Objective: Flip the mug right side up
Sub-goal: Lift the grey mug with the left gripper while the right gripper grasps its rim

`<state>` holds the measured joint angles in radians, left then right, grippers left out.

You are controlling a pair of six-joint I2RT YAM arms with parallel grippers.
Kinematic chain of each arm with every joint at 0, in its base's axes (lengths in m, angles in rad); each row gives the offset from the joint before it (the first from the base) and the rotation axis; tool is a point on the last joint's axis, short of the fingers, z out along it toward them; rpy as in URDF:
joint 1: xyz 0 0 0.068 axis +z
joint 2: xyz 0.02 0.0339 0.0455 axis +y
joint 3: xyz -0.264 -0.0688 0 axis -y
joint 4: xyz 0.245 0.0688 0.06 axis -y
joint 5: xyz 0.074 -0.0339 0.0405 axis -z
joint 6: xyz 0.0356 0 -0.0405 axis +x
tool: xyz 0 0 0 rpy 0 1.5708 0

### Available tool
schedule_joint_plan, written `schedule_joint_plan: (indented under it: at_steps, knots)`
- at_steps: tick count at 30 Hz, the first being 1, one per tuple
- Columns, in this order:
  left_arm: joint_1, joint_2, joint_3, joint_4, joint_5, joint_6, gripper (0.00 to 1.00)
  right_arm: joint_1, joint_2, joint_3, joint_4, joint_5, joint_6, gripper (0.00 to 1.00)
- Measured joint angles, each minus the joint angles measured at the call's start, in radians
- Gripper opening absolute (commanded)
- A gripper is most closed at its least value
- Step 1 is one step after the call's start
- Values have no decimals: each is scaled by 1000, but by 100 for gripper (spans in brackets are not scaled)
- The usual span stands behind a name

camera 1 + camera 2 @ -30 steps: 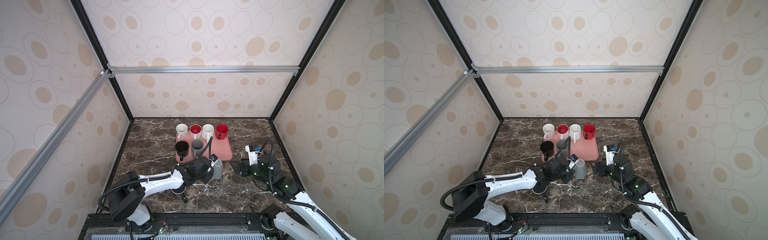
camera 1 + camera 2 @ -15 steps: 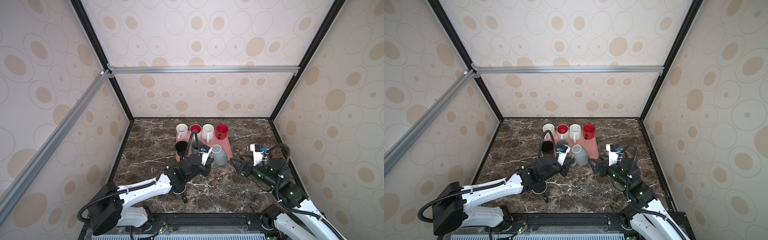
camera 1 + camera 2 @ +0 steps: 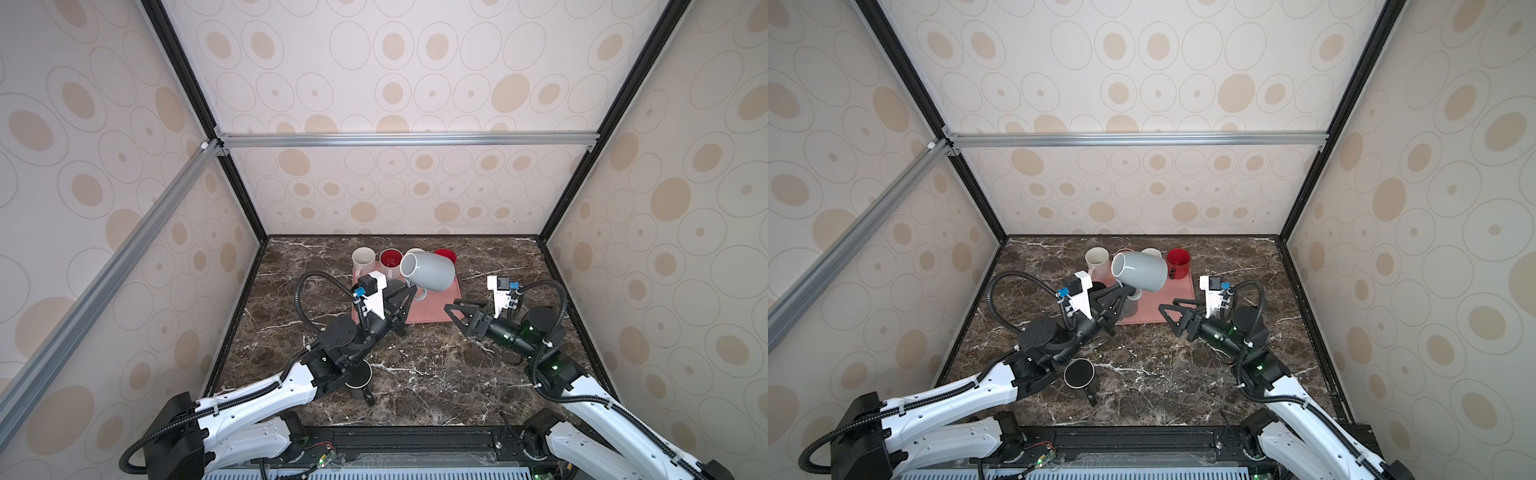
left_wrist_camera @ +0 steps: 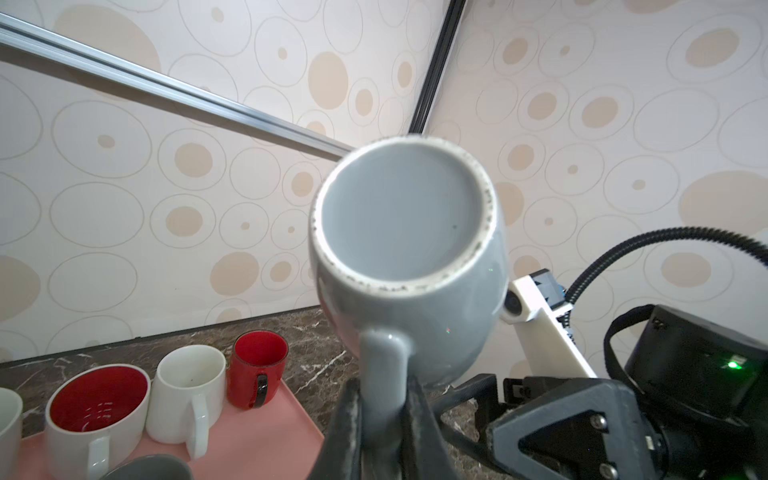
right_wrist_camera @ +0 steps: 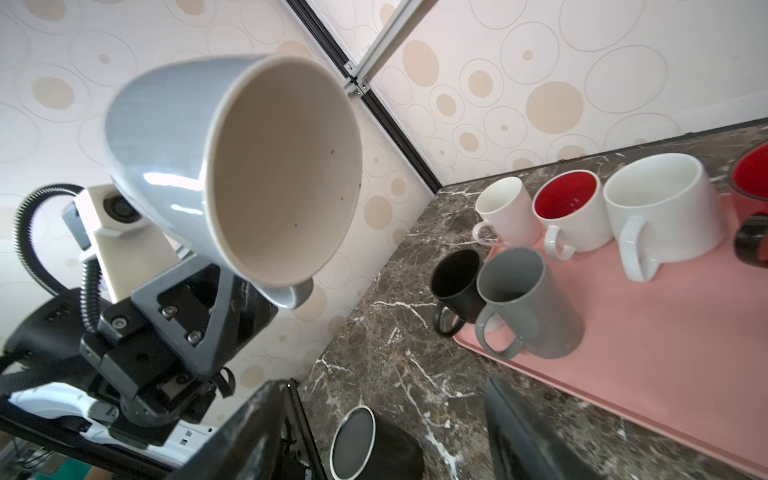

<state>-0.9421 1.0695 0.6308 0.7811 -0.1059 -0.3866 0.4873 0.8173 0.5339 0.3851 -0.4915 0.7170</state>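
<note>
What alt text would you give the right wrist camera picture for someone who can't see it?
A grey mug hangs in the air tipped on its side, cream inside facing the camera, its handle pinched in the left claw. Beyond it, a pink tray on the marble table carries upright mugs.

White links (image 3: 257,395), black joints (image 3: 340,334), ribbed black cables (image 3: 300,291), and a screw-studded triangular left end effector (image 3: 409,293).

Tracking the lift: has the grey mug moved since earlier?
Yes: the grey mug rose from the near edge of the pink tray to above its far end.
</note>
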Motion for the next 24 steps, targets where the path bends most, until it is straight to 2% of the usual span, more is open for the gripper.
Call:
schedule_joint_plan:
  at_steps: [7,14,24]
  knots:
    - [5,18,-69,232,4,-49,0,5,135,46,231,-101,103,71]
    - [20,105,-69,465,20,-122,0,42,192,116,351,-141,121,67]
    - [23,190,-55,610,41,-198,0,107,296,225,434,-149,122,56]
